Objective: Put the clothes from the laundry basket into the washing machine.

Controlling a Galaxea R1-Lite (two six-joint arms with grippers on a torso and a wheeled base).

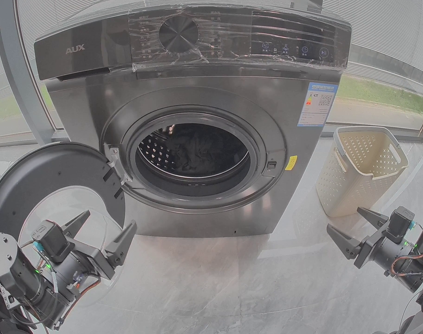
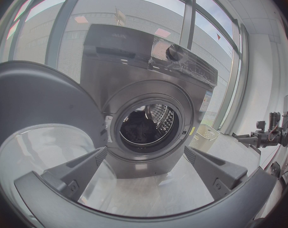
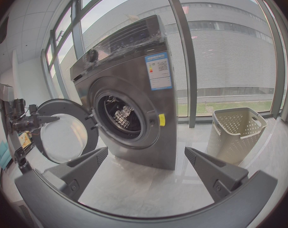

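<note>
Clothes (image 1: 200, 151) sit dark inside the washing machine (image 1: 81, 107) drum; the basket (image 1: 364, 131) right of the machine looks empty. My right gripper (image 1: 345, 219) is nearer it than my left gripper (image 1: 109, 220); both jaws wide, empty.

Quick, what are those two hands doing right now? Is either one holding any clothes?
Left hand: open, holding nothing.
Right hand: open, holding nothing.

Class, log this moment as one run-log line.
door open | clothes in drum | basket looks empty | left gripper open | right gripper open
</note>
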